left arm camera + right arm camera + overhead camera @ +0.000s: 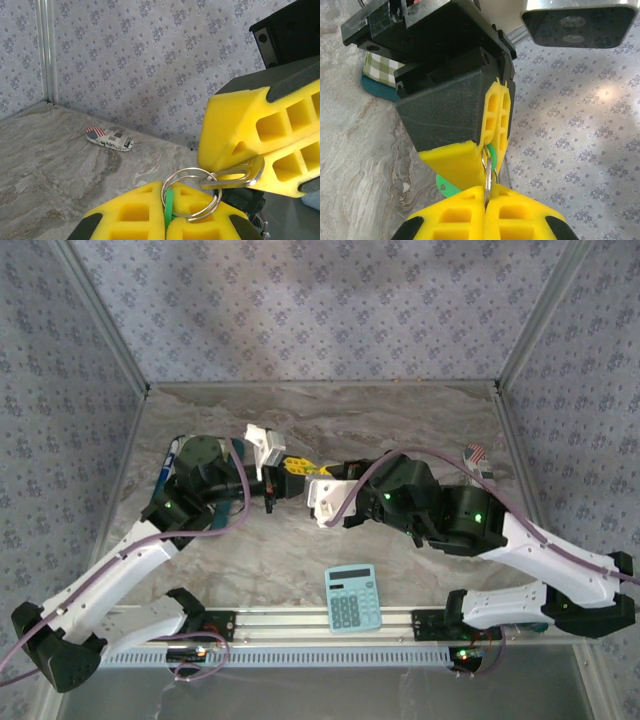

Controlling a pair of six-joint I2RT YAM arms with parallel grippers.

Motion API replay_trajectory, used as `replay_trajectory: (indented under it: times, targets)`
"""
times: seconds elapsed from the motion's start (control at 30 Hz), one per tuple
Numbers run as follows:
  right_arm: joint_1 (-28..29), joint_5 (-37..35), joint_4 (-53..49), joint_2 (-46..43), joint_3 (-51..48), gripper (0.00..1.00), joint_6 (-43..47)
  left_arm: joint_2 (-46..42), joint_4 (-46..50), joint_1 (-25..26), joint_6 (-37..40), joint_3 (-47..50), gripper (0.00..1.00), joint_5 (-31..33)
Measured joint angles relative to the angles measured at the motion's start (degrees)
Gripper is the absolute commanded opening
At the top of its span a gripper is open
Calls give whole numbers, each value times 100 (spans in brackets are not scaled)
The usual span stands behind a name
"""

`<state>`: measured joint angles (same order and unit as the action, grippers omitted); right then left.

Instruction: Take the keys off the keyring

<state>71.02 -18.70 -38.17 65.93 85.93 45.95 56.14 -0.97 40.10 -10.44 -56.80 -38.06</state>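
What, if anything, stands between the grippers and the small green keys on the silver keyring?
Nothing visible: left gripper pinches the small green keys; right gripper pinches a silver tab on the silver keyring.

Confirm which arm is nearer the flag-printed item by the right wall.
Right. The right arm bends close beside the flag-printed item; the left arm is far off to its left.

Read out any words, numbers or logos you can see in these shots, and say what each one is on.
Nothing here reads clearly.
On the flag-printed item lying on the table: dark lettering along its side, too blurred to read.
On the calculator: key markings, too small to read.
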Motion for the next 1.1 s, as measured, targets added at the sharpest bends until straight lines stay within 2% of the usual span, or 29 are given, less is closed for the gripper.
replay_trajectory:
  times: [1.1]
  targets:
    - [0, 199, 66, 627, 286, 0, -2, -398, 743, -155, 98, 85, 0, 485]
